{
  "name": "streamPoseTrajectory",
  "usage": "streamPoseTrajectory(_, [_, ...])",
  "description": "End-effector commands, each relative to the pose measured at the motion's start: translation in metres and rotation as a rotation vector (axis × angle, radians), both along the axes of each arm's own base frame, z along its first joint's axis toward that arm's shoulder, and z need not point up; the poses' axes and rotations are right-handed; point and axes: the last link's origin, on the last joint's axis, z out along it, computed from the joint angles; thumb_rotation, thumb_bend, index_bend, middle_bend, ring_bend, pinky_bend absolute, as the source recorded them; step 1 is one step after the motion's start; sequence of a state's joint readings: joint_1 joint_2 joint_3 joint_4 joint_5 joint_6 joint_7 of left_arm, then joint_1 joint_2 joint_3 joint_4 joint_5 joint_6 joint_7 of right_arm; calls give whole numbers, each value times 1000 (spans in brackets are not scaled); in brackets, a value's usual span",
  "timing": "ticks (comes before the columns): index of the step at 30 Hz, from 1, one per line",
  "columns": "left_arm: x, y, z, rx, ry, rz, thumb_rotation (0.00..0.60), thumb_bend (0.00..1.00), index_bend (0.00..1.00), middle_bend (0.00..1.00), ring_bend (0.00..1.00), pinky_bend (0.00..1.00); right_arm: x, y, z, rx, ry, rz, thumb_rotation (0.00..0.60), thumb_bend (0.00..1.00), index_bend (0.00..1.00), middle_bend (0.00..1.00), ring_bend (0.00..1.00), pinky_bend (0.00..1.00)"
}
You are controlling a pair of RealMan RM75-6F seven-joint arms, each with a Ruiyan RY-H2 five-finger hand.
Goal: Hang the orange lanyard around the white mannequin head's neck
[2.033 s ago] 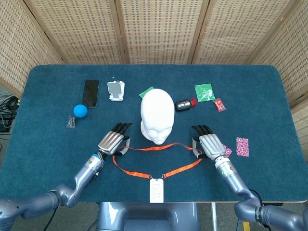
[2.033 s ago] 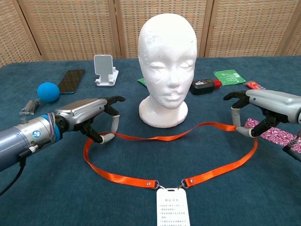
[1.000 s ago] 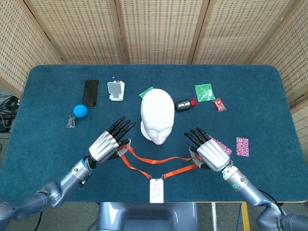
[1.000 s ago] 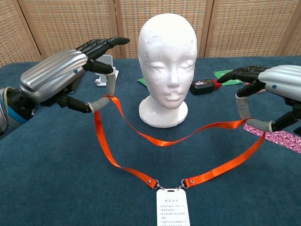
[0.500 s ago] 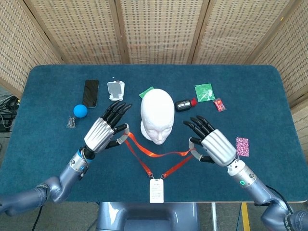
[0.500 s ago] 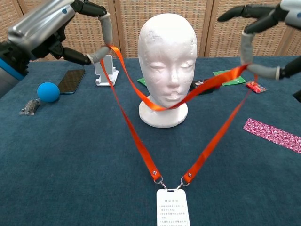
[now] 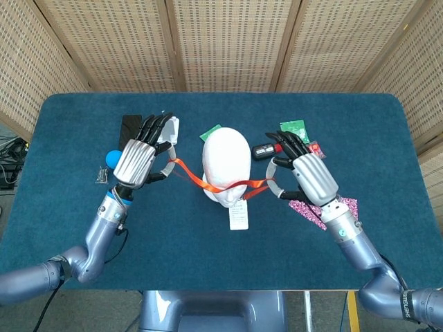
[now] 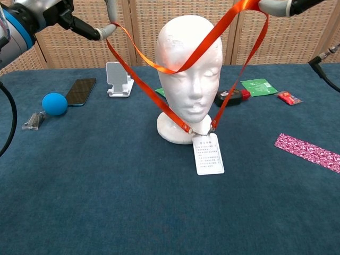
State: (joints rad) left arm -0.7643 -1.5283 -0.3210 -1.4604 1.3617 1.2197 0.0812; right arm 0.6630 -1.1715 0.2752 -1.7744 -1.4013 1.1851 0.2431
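The left robot hand (image 7: 138,158) and the right robot hand (image 7: 304,176) are both raised above the blue counter (image 7: 360,124), one at 9 o'clock and one at 3 o'clock of the white mannequin head (image 7: 226,166), which stands upright near the counter's middle. Each robot hand is grasping a side of the orange lanyard (image 8: 204,45) — the strap runs over the fingers with the rest of them spread. In the chest view the hands show only in part at the top edge, left (image 8: 109,21) and right (image 8: 276,6).

The lanyard is stretched between the two hands in front of the mannequin's face. Its upper strand crosses the forehead at brow level; whether it touches the foam I cannot tell. The two lower strands drop to a point at 6 o'clock of the chin, where the white badge card (image 8: 208,154) hangs, tilted, just in front of the neck base. The loop is not yet over the crown.

Elsewhere on the counter: a blue ball (image 8: 54,103), a black phone (image 8: 81,91) and a white phone stand (image 8: 118,79) off at 9 to 10 o'clock of the head; a black-and-red device (image 8: 231,96), a green packet (image 8: 257,86) and a small red packet (image 8: 287,97) at 2 o'clock; a pink patterned strip (image 8: 308,152) at 4 o'clock.
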Motion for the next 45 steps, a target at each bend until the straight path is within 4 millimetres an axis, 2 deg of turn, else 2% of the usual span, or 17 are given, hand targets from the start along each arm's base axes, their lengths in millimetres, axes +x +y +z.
streamPoseTrajectory(1, [5,10,7,-3,-28,20,600,441,733,0,0,0,10,-7,3,23,-54,-16,600,694,724,171,0,0])
streamPoseTrajectory(8, [2,24,16,-25,-107,71,600,441,734,0,0,0,17,-18,12,79,-183,-88,600,694,723,181,0,0])
streamPoseTrajectory(15, [8,39,16,-67,-149,153,600,441,726,0,0,0,26,-40,18,168,-366,-205,600,694,723,182,0,0])
streamPoseTrajectory(21, [15,49,17,-86,-164,200,600,441,712,0,0,0,31,-57,22,209,-432,-269,600,693,722,182,0,0])
streamPoseTrajectory(30, [12,59,14,-105,-170,291,600,441,675,0,0,0,23,-90,16,149,-352,-369,600,693,722,183,0,0])
streamPoseTrajectory(40, [8,70,8,-111,-164,352,600,440,626,0,0,0,24,-116,14,103,-306,-437,600,693,722,183,0,0])
streamPoseTrajectory(42, [9,73,4,-120,-161,358,600,439,594,0,0,0,23,-122,10,98,-286,-455,600,693,722,183,0,0])
streamPoseTrajectory(45, [11,76,1,-122,-155,356,600,428,466,0,0,0,24,-128,5,94,-263,-470,600,686,722,184,0,0])
